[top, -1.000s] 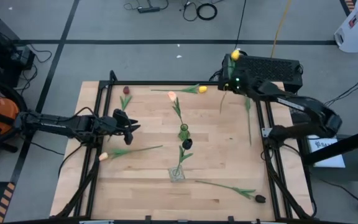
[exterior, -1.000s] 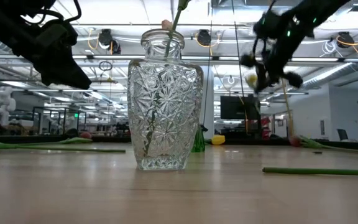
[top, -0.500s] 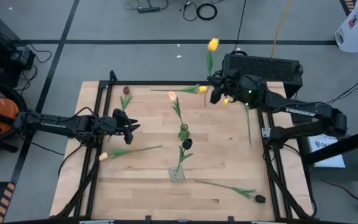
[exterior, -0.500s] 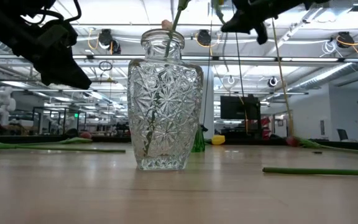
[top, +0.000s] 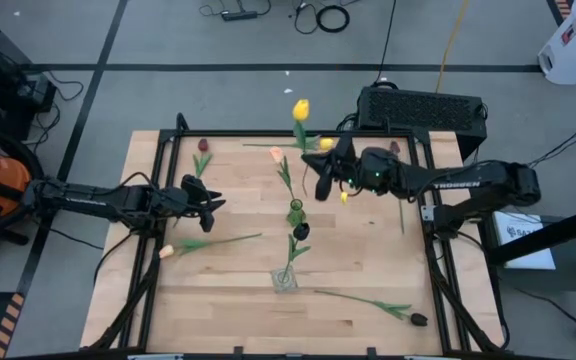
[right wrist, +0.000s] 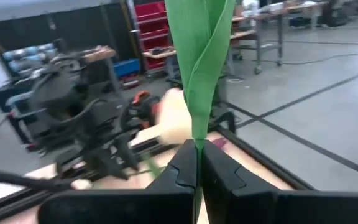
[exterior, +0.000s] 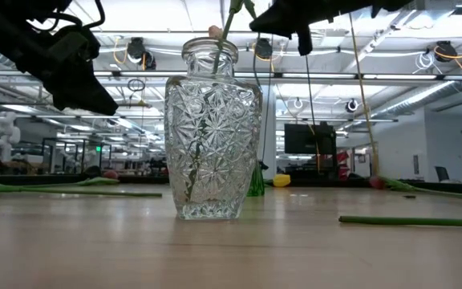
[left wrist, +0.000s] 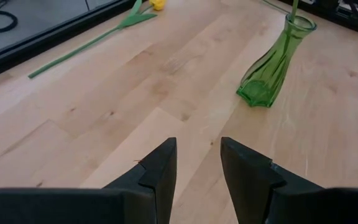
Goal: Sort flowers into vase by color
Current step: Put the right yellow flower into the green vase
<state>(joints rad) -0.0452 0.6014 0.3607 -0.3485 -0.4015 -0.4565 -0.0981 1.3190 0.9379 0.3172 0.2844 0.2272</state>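
Note:
My right gripper (top: 321, 184) is shut on a yellow tulip (top: 300, 108) above the table's far middle, just beyond the green vase (top: 295, 211); the low view shows this gripper (exterior: 283, 18) high up. A peach tulip (top: 276, 153) stands in the green vase. In the clear vase (top: 284, 280) stands a dark tulip (top: 301, 231). More tulips lie flat on the wood: yellow (top: 325, 144), maroon (top: 203, 145), peach (top: 166, 251), dark (top: 418, 319). My left gripper (top: 214, 203) waits open at the table's left, its fingers (left wrist: 160, 171) bare. My right gripper pinches the yellow tulip's green stem, where a folded leaf (right wrist: 196, 134) wraps it, between its two fingers. The fingers lie level and point toward the table's left, across the stem. The tulip stands upright above them, lifted clear of the table.
A black box (top: 423, 108) sits beyond the far right corner. A black frame rail (top: 173, 150) runs around the table. Another stem (top: 400, 200) lies near the right rail. Bare wood lies at the near left (top: 198, 300).
My right gripper has swung from the far right corner toward the table's middle and risen a little, tipping up from pointing down to level and rolling. The yellow tulip has gone with it, and its head now stands above the fingers.

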